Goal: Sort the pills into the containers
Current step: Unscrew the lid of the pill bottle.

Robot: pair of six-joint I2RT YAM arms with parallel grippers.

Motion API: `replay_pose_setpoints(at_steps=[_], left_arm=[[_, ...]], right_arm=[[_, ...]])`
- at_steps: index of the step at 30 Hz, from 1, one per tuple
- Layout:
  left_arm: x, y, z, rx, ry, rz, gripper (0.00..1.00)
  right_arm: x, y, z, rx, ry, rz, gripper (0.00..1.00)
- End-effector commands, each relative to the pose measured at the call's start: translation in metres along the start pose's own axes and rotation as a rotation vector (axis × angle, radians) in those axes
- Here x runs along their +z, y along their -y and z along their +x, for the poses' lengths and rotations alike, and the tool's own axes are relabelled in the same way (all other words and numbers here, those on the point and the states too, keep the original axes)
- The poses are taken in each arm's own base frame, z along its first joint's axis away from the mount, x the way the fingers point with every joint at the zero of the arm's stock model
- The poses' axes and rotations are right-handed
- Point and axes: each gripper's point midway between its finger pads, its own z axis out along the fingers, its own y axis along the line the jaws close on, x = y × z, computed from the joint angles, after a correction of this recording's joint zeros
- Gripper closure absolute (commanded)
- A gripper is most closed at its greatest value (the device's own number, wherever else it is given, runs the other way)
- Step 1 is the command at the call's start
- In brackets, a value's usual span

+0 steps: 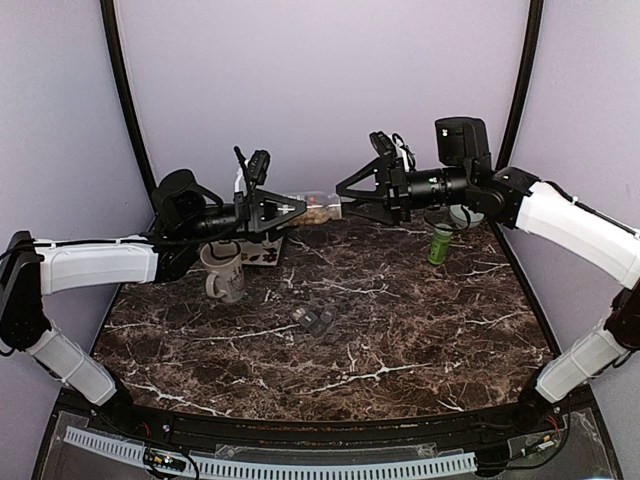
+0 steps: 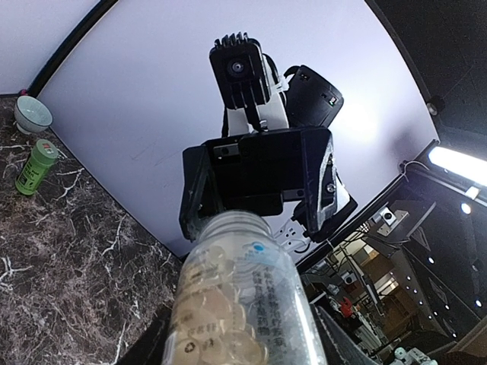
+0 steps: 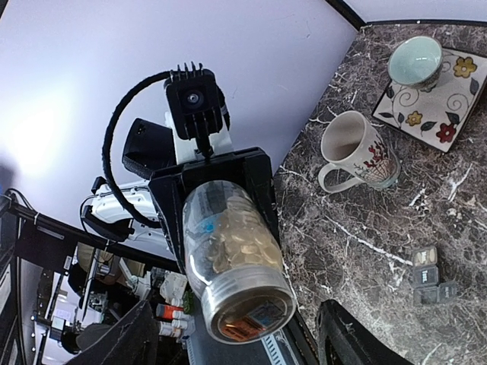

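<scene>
- Above the back of the marble surface [image 1: 420, 330], between my two arms: clear pill jar [image 3: 232, 243], lying level in the air, well above the stone.
- Left gripper [image 1: 296, 208]: clamped around the jar's body, with the jar's base end towards my left wrist camera.
- Right gripper [image 1: 348, 198]: jaws spread wide, one finger to either side of the jar's ribbed neck end. It touches nothing and holds nothing.
- Pills [image 3: 242, 245]: many tan-yellow pieces. All that I can see are inside the jar, filling a good part of it. None shows loose on the surface.
- Jar end: a ribbed ring faces my right wrist camera. I cannot tell whether it is a cap in place or bare thread.
- Containers [image 1: 314, 320]: small clear square boxes clustered in an L shape, flat on the surface near its middle, below the jar and well apart from it. Contents are too small to read, and no pill shows in them.
- Bystanders: white flowered mug [image 1: 222, 270], to the left of the containers; green bottle [image 1: 440, 243], upright at the right rear.
- Progress, by my judgement: early.
  - Done: jar lifted and presented between my grippers.
  - Unsettled: opening the jar.
  - Left: bringing the mouth over the boxes, tipping pills out, sharing them among the boxes.
</scene>
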Motion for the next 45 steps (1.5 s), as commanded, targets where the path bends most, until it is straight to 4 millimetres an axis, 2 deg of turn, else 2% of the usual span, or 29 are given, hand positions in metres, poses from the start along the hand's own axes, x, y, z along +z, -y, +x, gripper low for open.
replay_pose_setpoints(at_steps=[1, 14, 19, 25, 33, 37, 43, 44, 45], left_arm=[[-0.008, 0.019, -0.012, 0.04, 0.07, 0.057, 1.0], [-0.014, 0.016, -0.013, -0.001, 0.137, 0.104, 1.0], [-0.022, 0.017, -0.014, -0.042, 0.2, 0.156, 1.0], [-0.049, 0.022, -0.029, -0.143, 0.393, 0.302, 1.0], [-0.054, 0.031, -0.045, -0.175, 0.465, 0.335, 1.0], [-0.058, 0.05, -0.059, -0.173, 0.492, 0.386, 1.0], [-0.048, 0.128, -0.091, -0.051, 0.456, 0.563, 1.0], [-0.048, 0.135, -0.096, -0.031, 0.465, 0.583, 1.0], [-0.051, 0.129, -0.1, -0.041, 0.48, 0.582, 1.0]], right_arm=[[-0.009, -0.019, -0.005, -0.013, 0.036, -0.066, 0.27], [0.001, -0.022, -0.001, 0.031, 0.013, -0.09, 0.31], [0.003, -0.03, -0.006, 0.015, 0.024, -0.087, 0.32], [-0.005, -0.041, -0.016, -0.019, 0.061, -0.07, 0.31], [-0.006, -0.04, -0.016, -0.021, 0.069, -0.062, 0.31], [-0.004, -0.042, -0.016, -0.027, 0.067, -0.065, 0.31], [-0.005, -0.046, -0.022, -0.06, 0.08, -0.049, 0.31], [-0.004, -0.046, -0.023, -0.059, 0.081, -0.049, 0.31], [-0.003, -0.046, -0.024, -0.057, 0.085, -0.054, 0.31]])
